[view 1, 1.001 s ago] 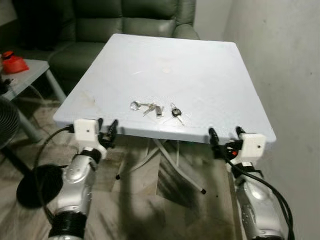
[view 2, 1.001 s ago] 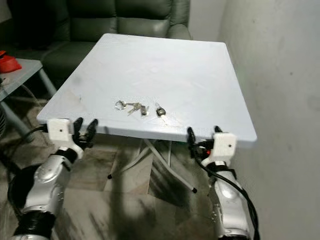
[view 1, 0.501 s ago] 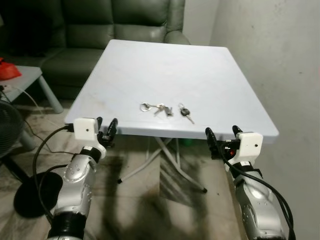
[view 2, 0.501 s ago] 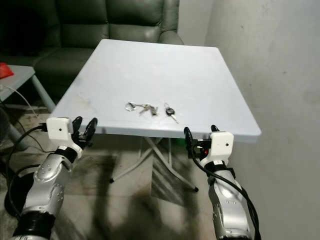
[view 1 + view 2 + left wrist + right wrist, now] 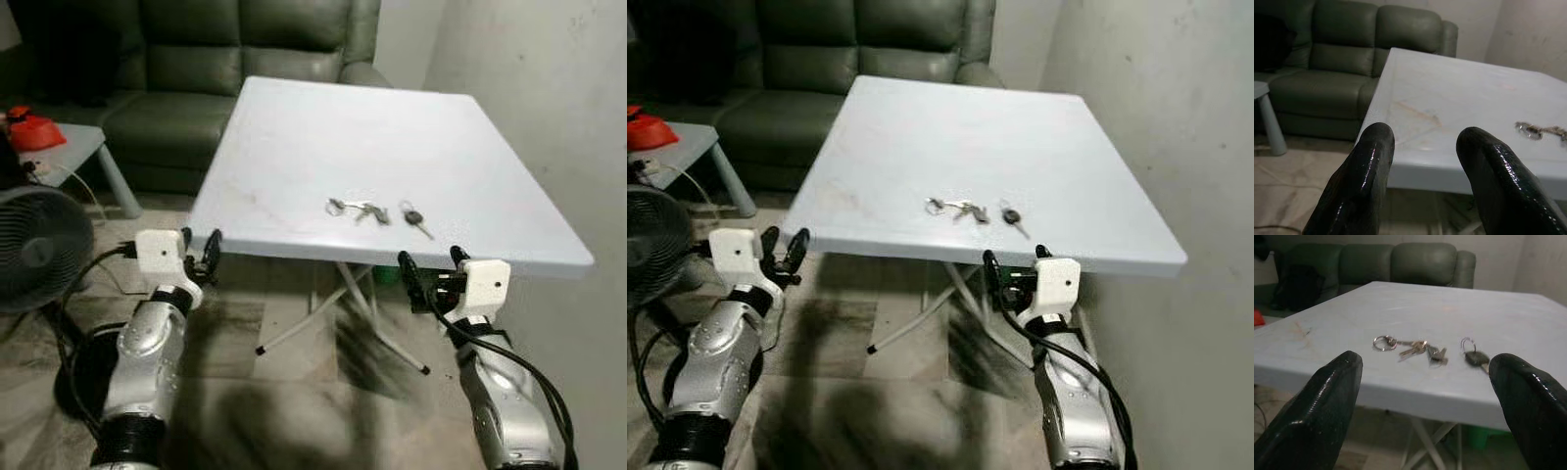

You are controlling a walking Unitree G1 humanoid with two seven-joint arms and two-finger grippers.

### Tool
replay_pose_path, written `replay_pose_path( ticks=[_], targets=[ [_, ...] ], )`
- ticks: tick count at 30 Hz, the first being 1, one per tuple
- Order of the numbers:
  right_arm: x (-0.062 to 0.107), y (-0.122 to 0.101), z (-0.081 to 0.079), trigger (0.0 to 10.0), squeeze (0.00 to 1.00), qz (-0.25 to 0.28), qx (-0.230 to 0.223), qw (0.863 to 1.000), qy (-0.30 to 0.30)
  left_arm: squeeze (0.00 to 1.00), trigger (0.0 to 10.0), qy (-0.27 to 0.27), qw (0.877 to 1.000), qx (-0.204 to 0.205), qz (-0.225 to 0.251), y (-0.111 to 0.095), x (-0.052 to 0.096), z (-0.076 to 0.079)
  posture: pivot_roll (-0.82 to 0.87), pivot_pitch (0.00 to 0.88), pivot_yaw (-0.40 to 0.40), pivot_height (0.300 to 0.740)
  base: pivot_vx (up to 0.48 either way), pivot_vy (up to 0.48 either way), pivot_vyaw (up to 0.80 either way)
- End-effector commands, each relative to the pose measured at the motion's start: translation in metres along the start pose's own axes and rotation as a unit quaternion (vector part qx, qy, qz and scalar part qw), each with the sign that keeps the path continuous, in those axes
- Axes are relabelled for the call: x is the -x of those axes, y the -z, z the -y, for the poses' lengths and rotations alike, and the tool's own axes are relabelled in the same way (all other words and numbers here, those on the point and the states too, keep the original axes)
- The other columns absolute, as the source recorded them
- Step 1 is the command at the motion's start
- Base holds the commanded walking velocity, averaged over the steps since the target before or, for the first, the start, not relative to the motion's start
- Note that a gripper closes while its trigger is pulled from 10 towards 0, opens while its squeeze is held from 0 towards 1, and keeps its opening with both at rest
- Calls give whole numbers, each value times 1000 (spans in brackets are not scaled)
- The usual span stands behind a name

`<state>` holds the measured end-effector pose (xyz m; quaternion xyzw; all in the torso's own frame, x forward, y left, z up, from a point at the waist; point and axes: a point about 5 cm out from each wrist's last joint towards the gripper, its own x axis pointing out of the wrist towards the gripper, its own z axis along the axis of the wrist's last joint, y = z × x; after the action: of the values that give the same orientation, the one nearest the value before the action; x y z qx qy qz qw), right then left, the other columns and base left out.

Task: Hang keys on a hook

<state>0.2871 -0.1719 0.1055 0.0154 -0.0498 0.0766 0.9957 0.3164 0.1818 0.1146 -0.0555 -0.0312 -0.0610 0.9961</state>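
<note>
A bunch of silver keys on a ring [image 5: 359, 209] lies near the front edge of the white folding table [image 5: 392, 127]. Beside it, to the right, lies a single black-headed key [image 5: 413, 219]. Both show across the table top in the right wrist view, the bunch [image 5: 1409, 348] and the black key [image 5: 1475, 357]. My right gripper [image 5: 429, 271] is open, held just in front of the table's front edge, above the height of the table top. My left gripper [image 5: 200, 253] is open at the table's front left corner, empty. I see no hook.
A dark green sofa [image 5: 196, 69] stands behind the table. A fan [image 5: 34, 250] and a low side table with a red object [image 5: 31, 130] are at the left. A plain wall [image 5: 549, 88] runs close along the table's right side.
The whole picture has shifted: the table and keys now sit further right, and a fan has come into view at the left. Both grippers stay open near the table's front edge.
</note>
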Motion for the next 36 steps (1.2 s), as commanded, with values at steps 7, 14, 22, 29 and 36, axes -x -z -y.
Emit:
replay_pose_path(
  ticks=[7, 14, 22, 29, 36],
  targets=[
    [4, 1, 7, 10000, 0, -6, 7, 1000, 8, 0, 10000, 20, 1000, 14, -15, 2, -1, 9, -76, 0, -29, 740, 0, 0, 0],
    [5, 0, 8, 10000, 0, -7, 8, 1000, 7, 0, 10000, 23, 999, 24, -18, 1, 0, 9, -77, 0, -31, 740, 0, 0, 0],
    [6, 1, 8, 10000, 0, -10, 8, 1000, 6, 0, 10000, 29, 999, 28, -18, 1, 1, 11, -75, 0, -33, 740, 245, 0, 0],
    [7, 2, 8, 10000, 0, -12, 7, 1000, 7, 0, 10000, 33, 999, 28, -16, 0, 1, 12, -79, 0, -30, 740, 433, 0, 0],
    [8, 2, 9, 10000, 0, -12, 6, 1000, 10, 0, 10000, 36, 999, 28, -18, 0, 0, 14, -82, 0, -26, 740, 465, 0, 0]
  ],
)
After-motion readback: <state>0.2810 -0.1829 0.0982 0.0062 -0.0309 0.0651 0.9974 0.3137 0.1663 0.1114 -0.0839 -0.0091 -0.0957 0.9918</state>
